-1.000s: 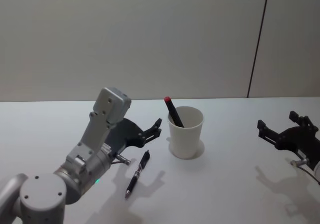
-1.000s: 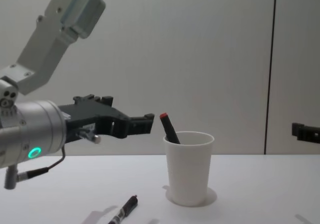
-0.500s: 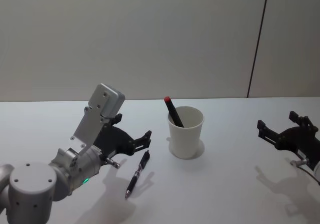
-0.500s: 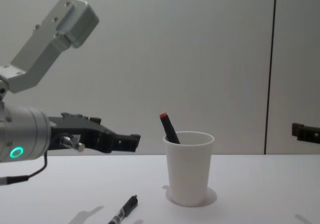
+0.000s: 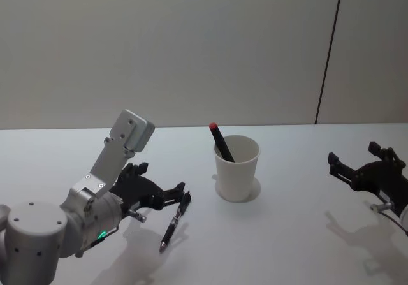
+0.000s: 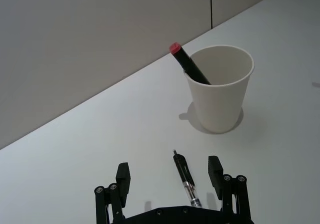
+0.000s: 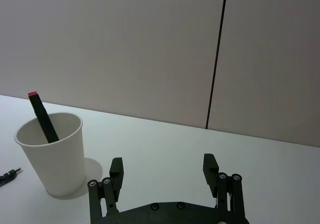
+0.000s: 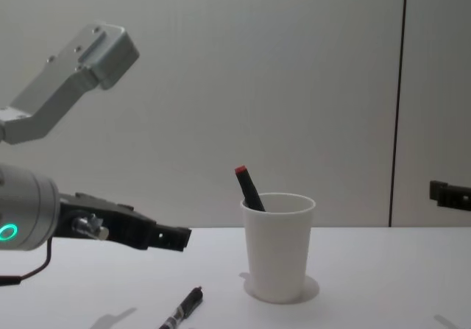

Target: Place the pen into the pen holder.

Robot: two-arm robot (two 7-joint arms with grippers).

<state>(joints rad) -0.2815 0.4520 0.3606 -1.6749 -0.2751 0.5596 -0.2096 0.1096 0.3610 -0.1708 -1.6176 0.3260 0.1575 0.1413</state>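
Pen lies flat on the worktop near the pen holder, long axis crossing the closing line of the left gripper, which hovers just above it, fingers apart astride the barrel; right gripper, also apart, is parked well off.

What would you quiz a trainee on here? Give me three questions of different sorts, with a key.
1. True or false: the pen lies on the table, outside the pen holder.
2. The left gripper is: A) shut on the pen; B) open, hovering over the pen; C) inside the pen holder.
3. Fill in: the black marker standing in the pen holder has a ___ tip.

Key: 1 true. 2 B; the right gripper is parked, open, at the right. 3 red.
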